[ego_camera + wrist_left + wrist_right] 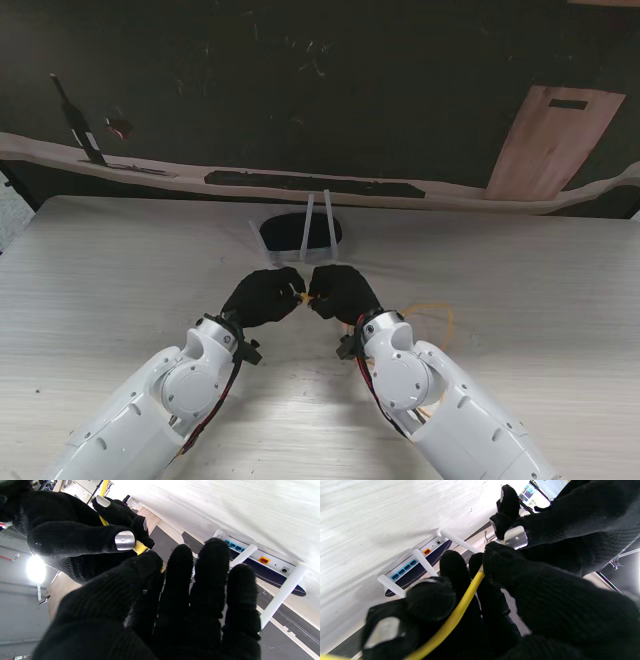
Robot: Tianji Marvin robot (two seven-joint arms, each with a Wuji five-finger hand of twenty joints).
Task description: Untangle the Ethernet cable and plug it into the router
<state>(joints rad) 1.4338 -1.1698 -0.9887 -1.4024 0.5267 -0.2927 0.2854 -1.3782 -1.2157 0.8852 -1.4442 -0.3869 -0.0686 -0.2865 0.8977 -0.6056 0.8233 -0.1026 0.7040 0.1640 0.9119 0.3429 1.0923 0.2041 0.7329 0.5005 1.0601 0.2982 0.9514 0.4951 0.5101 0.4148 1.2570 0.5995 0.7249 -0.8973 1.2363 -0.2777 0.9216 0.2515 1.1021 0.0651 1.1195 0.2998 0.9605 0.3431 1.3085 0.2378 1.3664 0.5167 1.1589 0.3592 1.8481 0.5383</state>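
My two black-gloved hands meet fingertip to fingertip at the table's middle, just nearer to me than the router (285,235). The right hand (343,292) is shut on the yellow Ethernet cable (455,615), which runs through its fingers. The left hand (265,295) pinches the cable's end (138,547) between thumb and forefinger; the plug is hidden. Slack cable (437,318) loops on the table to the right of my right wrist. The dark router has white antennas (308,228), and its port side (420,560), with blue sockets and an orange one, faces the hands.
A wooden board (555,140) leans at the back right. A long dark strip (310,183) lies along the table's far edge, and a black stand (80,130) rises at the back left. Pale wood-grain table top (120,270) spreads to both sides.
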